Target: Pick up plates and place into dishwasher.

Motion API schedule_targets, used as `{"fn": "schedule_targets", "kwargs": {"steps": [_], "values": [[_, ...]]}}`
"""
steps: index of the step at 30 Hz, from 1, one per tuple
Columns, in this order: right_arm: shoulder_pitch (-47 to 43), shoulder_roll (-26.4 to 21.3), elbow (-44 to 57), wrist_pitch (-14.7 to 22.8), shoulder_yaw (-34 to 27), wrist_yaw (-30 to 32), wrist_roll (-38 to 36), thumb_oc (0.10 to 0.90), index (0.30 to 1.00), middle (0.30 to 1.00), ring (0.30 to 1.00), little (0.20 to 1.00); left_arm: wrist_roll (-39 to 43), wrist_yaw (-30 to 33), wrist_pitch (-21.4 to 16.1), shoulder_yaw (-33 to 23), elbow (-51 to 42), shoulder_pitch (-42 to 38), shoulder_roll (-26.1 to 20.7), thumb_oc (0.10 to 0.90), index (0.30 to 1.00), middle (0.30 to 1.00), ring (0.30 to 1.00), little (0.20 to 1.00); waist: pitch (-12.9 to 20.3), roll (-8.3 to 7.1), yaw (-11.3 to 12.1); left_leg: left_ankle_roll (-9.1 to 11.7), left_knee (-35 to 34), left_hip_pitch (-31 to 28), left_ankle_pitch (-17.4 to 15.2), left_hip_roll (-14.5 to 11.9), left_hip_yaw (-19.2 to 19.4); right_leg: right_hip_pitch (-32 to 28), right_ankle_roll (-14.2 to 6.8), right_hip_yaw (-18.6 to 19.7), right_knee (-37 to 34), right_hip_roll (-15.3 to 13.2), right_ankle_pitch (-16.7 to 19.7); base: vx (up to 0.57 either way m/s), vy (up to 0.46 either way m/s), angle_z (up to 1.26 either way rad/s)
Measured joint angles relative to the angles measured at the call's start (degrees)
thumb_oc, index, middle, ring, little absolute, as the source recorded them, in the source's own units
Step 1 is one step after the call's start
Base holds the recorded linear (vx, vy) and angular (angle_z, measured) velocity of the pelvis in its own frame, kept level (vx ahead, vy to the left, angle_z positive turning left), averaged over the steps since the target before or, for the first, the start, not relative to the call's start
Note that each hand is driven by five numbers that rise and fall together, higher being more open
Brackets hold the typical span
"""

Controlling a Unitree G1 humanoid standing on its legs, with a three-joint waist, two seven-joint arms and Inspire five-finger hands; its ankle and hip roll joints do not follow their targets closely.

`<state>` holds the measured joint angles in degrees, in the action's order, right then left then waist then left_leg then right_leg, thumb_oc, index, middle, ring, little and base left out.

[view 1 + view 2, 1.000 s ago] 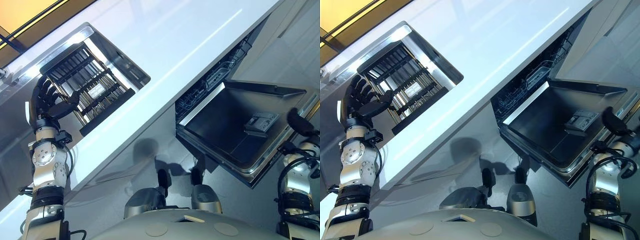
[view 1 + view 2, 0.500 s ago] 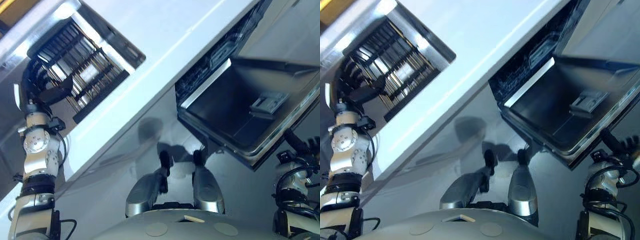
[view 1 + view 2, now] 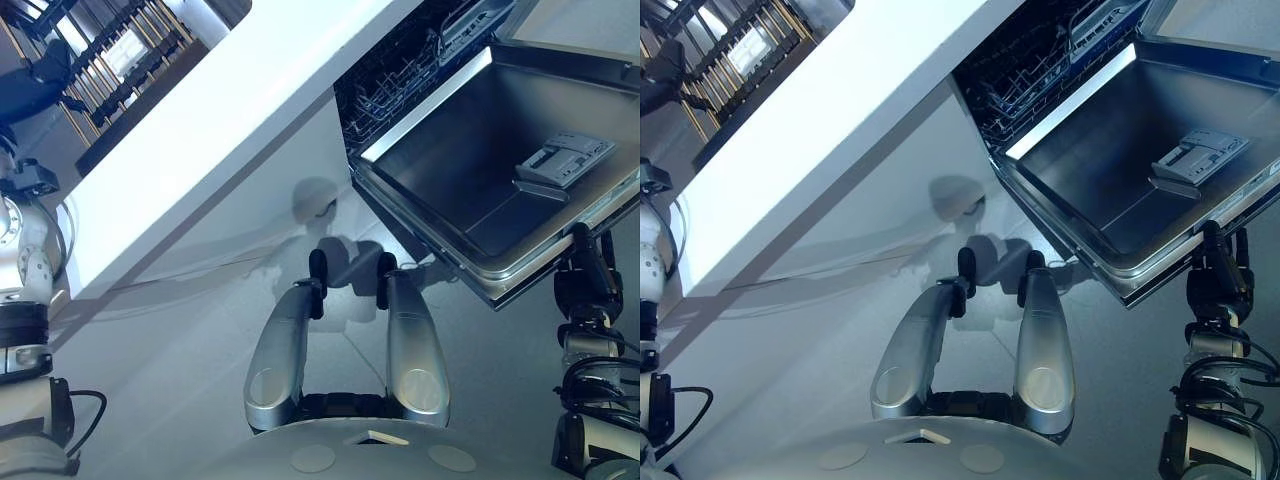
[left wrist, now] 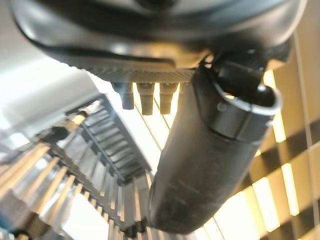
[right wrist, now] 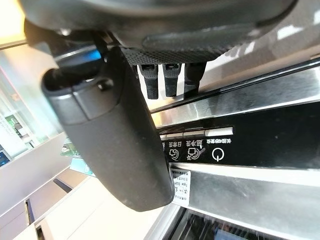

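The view has dipped toward the open dishwasher [image 3: 480, 190]; left robot hand [image 4: 145, 95] at the rack [image 3: 100, 50] and right robot hand [image 5: 170, 75] have loose fingers, no plate held.

The dishwasher door [image 3: 480, 200] hung open and jutted out from under the counter [image 3: 230, 110], its bare steel inner face blocking the way to the rack [image 3: 400, 70] from the front — room to pass lay above the door, between its top face and the counter's underside. The right robot hand [image 3: 1215, 270] stood just beside the door's outer edge. At the far left, a slatted drying rack [image 3: 100, 50] crowded the left robot hand [image 3: 35, 85].
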<state>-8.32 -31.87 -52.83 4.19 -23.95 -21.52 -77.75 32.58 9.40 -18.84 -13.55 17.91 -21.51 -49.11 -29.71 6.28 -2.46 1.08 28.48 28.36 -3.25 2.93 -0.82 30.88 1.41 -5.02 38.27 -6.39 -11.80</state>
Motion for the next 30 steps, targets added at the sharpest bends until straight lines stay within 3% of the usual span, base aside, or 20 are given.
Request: {"fn": "schedule_targets", "kwargs": {"steps": [4,8,13,16,18,21,23,24,27,28,30], "values": [[2.39,-1.42,3.72,-5.44,0.53,-1.68,-2.82,0.8,0.9,0.9,0.9,0.9,-0.07,0.01,-0.05,-1.44,-2.69,-0.42,-0.16,0.8,0.9,0.9,0.9,0.9,-0.03,-0.04,1.32,0.25,1.4,2.06,-0.14,0.05,-1.05,1.86,0.0,-0.77,0.82,0.0,0.01,-0.05,0.042,-0.05],[8.52,0.38,16.48,-5.04,2.34,-3.06,-4.65,0.8,0.9,0.9,0.9,0.9,-1.11,0.28,-0.21,-3.79,-2.92,3.49,-0.37,0.8,0.9,0.9,0.9,0.9,0.03,0.05,2.02,0.88,1.51,2.46,-0.6,-0.1,-1.51,2.56,-0.26,-2.56,0.58,-0.93,0.22,-0.05,0.059,-0.31],[12.33,7.82,39.41,-2.14,4.87,-3.05,-4.72,0.8,0.9,0.9,0.9,0.9,-3.61,2.03,-0.55,-4.59,1.01,7.98,-2.39,0.8,0.9,0.9,0.9,0.9,0.08,0.15,2.74,1.7,1.42,2.63,-1.13,-1.12,-2.79,2.76,0.84,-5.3,-1.59,-0.78,1.72,-0.04,0.108,-0.45],[9.77,7.78,49.95,-2.13,11.81,-3.06,-4.53,0.8,0.9,0.9,0.9,0.9,-4.32,2.91,-0.67,-4.6,3.34,7.99,-2.44,0.8,0.9,0.9,0.9,0.9,0.14,0.32,3.93,1.93,0.83,2.63,-1.25,-1.08,-4.11,2.76,0.29,-5.8,-3.11,-0.01,2.22,-0.01,0.083,-0.49],[4.63,7.15,55.63,-2.93,20.95,-4.91,-4.09,0.8,0.9,0.9,0.9,0.9,-4.38,3.47,-1.25,-4.42,3.63,6.81,-2.56,0.8,0.9,0.9,0.9,0.9,0.06,0.35,4.5,1.77,-0.79,2.67,-1.17,-0.96,-5.11,2.75,0.03,-6.23,-4.92,0.28,2.39,0.0,0.071,-0.04],[-5.78,5.05,67.31,-7.76,36.04,-16.04,1.52,0.8,0.9,0.9,0.9,0.9,-4.22,3.17,-1.43,-1.62,1.85,2.47,-1.42,0.8,0.9,0.9,0.9,0.9,-0.44,1.42,4.83,0.39,-0.3,2.14,-0.49,-0.38,-3.95,1.05,-0.06,-7.08,-5.1,-0.02,2.47,0.02,0.068,0.5],[-11.72,6.08,74.57,-9.35,42.31,-18.71,6.41,0.8,0.9,0.9,0.9,0.9,-3.27,2.49,-1.58,1.09,-0.58,-0.75,0.54,0.8,0.9,0.9,0.9,0.9,-0.52,1.29,5.0,-0.05,-2.81,-0.5,-0.21,0.05,-4.06,-2.2,0.07,-6.33,-6.31,0.07,2.39,0.02,0.065,0.99],[-13.69,7.04,76.83,-9.1,42.54,-18.42,8.81,0.8,0.9,0.9,0.9,0.9,-1.93,2.47,-1.61,2.23,-2.32,-2.03,2.0,0.8,0.9,0.9,0.9,0.9,-0.5,1.28,4.67,-0.61,-3.85,-2.05,0.35,0.17,-3.77,-4.05,0.98,-5.67,-6.51,0.21,1.84,0.04,0.075,1.21],[-14.05,9.62,74.51,-7.29,37.41,-12.31,15.15,0.8,0.9,0.9,0.9,0.9,1.77,2.48,-2.43,2.41,-5.75,-1.58,6.67,0.8,0.9,0.9,0.9,0.9,-0.26,0.81,4.84,-0.96,-6.11,-6.21,1.48,0.34,-2.27,-7.94,-0.3,-2.91,-6.97,0.3,0.36,0.04,0.082,0.58],[-12.52,11.27,71.64,-5.38,33.75,-10.88,18.21,0.8,0.9,0.9,0.9,0.9,2.51,2.23,-2.96,2.09,-6.02,-0.57,7.95,0.8,0.9,0.9,0.9,0.9,-0.21,0.73,5.22,-1.33,-6.88,-7.49,1.3,0.62,-1.86,-9.17,-0.77,-1.75,-7.89,0.29,0.24,0.07,0.112,0.01],[-10.16,14.13,69.28,2.34,27.93,-10.19,26.05,0.8,0.9,0.9,0.9,0.9,2.81,1.3,-3.21,-0.33,-5.99,3.87,10.0,0.8,0.9,0.9,0.9,0.9,1.07,0.3,4.61,-1.93,-8.43,-9.74,0.96,0.67,-0.87,-11.34,-1.69,-1.18,-9.93,0.27,0.78,0.08,0.096,-0.24]]}}
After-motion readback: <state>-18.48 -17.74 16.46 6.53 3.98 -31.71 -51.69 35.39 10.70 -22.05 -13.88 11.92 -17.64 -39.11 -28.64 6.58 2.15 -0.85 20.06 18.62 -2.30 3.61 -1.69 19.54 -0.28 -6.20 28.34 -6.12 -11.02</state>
